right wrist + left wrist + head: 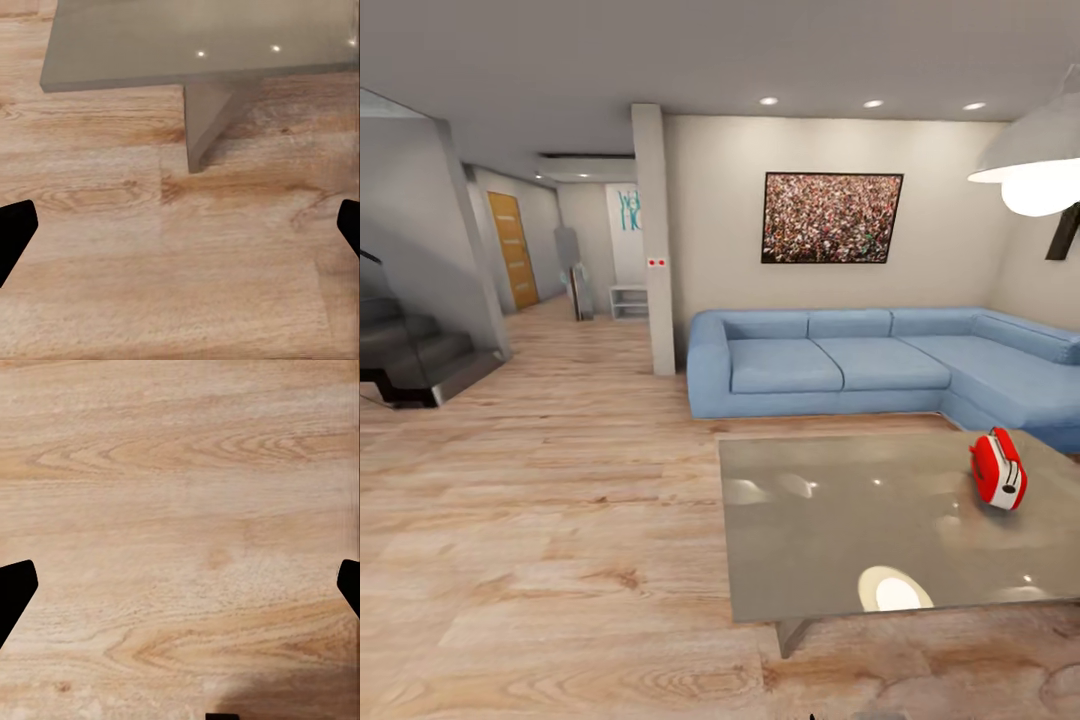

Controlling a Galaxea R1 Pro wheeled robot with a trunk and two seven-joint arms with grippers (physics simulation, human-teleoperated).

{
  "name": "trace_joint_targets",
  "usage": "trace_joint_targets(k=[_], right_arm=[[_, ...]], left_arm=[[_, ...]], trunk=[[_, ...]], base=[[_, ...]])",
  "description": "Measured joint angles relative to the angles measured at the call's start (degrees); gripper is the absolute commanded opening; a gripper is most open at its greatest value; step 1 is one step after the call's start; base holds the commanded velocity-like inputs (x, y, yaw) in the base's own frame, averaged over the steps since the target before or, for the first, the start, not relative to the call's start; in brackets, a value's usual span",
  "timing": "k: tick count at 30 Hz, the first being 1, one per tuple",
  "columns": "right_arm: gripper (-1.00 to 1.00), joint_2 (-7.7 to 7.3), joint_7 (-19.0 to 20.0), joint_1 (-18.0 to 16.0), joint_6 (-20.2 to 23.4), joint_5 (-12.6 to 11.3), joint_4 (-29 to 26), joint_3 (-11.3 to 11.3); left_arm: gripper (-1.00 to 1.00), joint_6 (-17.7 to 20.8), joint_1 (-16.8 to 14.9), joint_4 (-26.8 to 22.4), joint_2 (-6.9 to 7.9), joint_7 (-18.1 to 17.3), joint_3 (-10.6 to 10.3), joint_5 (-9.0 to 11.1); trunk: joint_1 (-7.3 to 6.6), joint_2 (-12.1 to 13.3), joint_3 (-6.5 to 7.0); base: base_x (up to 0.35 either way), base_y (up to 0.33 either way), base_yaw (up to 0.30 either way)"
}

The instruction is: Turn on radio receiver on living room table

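Ahead and to the right: red radio receiver [998, 469] upright on the glossy grey tabletop [830, 540], near its far right part, well apart from the near edge. Behind it, blue L-shaped sofa [840, 365] against the beige wall, framed crowd picture [831, 217] above. Light wood floor [540, 500] across the room; dark staircase [410, 350] at far left, white pendant lamp [1035, 160] at upper right. Left end effector [180, 589] spread wide over bare floor planks, nothing between the fingers [15, 589]. Right end effector [180, 232] likewise spread and empty, above floor, with the tabletop's corner [150, 45] and a leg [204, 120] beyond.
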Motion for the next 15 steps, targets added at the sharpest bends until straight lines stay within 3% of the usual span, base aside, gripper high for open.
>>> trace_joint_targets(k=[15], right_arm=[[1.00, 0.00, 0.00, 0.00, 0.00, 0.02, -0.01, 0.00]], left_arm=[[1.00, 0.00, -0.01, -0.05, 0.00, 0.00, 0.00, -0.12]], trunk=[[0.00, 0.00, 0.33]], base=[[0.000, 0.000, -0.286]])
